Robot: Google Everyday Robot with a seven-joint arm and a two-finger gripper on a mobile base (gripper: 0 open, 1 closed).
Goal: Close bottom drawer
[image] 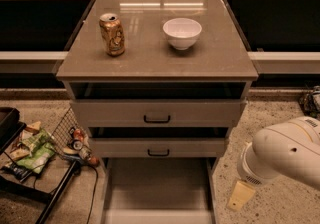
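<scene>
Left of the cabinet [150, 60], a wire rack [64, 129] leans out with snack packets [31, 149] and small cans spilling from it, close to the cabinet's lower left corner. On the cabinet's top a soda can [112, 34] stands upright toward the left and a white bowl [182, 33] sits to the right of it, the two apart. On the cabinet's front, the top drawer [157, 113] and the middle drawer [158, 147] each stand a little way out, with dark gaps above them. Below them the bottom drawer [157, 188] is pulled far out of the cabinet, its long plain tray running to the lower edge of view; its handle is not visible.

Right of the cabinet, the white arm [287, 150] hangs low over the speckled floor [272, 113], and the gripper [241, 195] sits just beside the bottom drawer's right side, not touching it. Whether the gripper is wide or narrow cannot be told.

The gripper is beside the tray, not in front of its panel, so I judge the main risk to be a sideways or skewed push: that could rack the drawer on its runners and jam it part-way. A hard shove could also jolt the cabinet and tip the soda can. A swing across the tray might strike the middle drawer's protruding front.
</scene>
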